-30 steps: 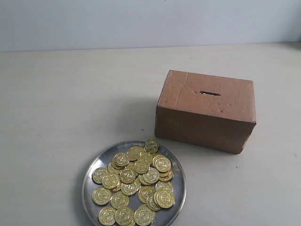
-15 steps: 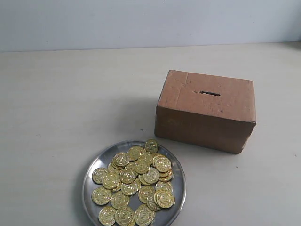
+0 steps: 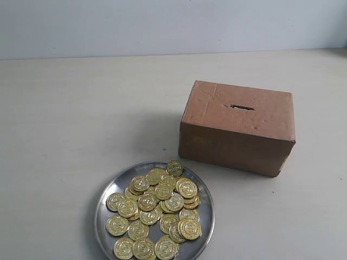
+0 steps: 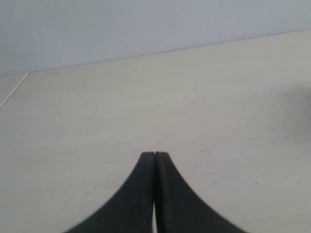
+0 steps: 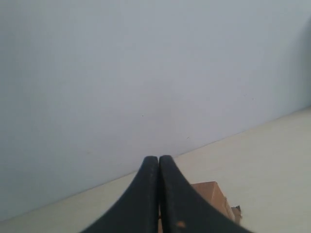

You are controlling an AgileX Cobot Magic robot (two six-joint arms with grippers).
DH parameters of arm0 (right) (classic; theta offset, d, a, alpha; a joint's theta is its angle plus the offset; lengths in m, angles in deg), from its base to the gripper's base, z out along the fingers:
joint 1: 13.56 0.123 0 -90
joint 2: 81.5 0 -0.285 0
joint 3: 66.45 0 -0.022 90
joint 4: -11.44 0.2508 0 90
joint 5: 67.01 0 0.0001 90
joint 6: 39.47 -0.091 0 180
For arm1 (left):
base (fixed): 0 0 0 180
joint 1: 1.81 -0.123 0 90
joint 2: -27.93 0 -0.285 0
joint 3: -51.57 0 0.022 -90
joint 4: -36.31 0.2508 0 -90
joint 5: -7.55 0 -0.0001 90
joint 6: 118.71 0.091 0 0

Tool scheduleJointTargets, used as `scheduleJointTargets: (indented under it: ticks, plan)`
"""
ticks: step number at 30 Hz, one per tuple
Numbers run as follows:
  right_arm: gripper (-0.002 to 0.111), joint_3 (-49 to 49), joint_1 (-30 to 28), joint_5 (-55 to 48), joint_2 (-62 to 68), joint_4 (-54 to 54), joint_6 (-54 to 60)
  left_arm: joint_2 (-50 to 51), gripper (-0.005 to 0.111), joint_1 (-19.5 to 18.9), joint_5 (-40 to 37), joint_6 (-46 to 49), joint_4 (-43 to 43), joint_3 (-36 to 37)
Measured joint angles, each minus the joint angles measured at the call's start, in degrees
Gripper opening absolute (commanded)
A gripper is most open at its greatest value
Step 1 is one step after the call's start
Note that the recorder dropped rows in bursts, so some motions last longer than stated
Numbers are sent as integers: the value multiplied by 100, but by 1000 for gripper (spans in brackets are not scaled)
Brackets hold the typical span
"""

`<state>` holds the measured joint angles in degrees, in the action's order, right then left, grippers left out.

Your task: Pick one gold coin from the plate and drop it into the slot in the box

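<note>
A round silver plate (image 3: 108, 190) lies near the front edge of the exterior view, heaped with several gold coins (image 3: 157, 208). Behind it to the right stands the reddish-brown cardboard box (image 3: 237, 127), with its thin dark slot (image 3: 241, 107) on top. Neither arm shows in the exterior view. My left gripper (image 4: 154, 154) is shut with nothing in it, over bare table. My right gripper (image 5: 158, 158) is also shut and holds nothing; a corner of the box (image 5: 214, 196) shows just beyond its fingers. The plate and coins are out of both wrist views.
The pale tabletop (image 3: 81, 119) spreads wide to the left and behind the box, ending at a grey-white wall (image 3: 162, 24). A table edge line (image 4: 14, 90) shows in the left wrist view.
</note>
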<state>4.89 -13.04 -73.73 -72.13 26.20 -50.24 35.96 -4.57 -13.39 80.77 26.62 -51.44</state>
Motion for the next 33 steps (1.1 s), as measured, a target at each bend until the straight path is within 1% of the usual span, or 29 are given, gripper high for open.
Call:
scheduleJointTargets:
  ticks: [3,7,10,17,20,25,27,30,33]
  plan:
    - [0,-430,0,-341,281,14,16,0,0,0,0,0,0,0]
    - [0,-1105,0,-1130,834,200,359,0,0,0,0,0,0,0]
    - [0,-1692,0,-1821,1379,637,1199,0,0,0,0,0,0,0]
    - [0,-3102,0,-3497,2823,2094,3504,0,0,0,0,0,0,0]
    - [0,-3611,0,-4325,3544,2583,4161,0,0,0,0,0,0,0]
    - [0,-4043,0,-5338,4546,3527,4894,0,0,0,0,0,0,0]
    - [0,-4135,0,-5652,4943,3753,5109,0,0,0,0,0,0,0]
    - [0,-4197,69,-5809,5457,3805,5396,0,0,0,0,0,0,0]
    - [0,-4197,302,-5610,5851,3805,5701,0,0,0,0,0,0,0]
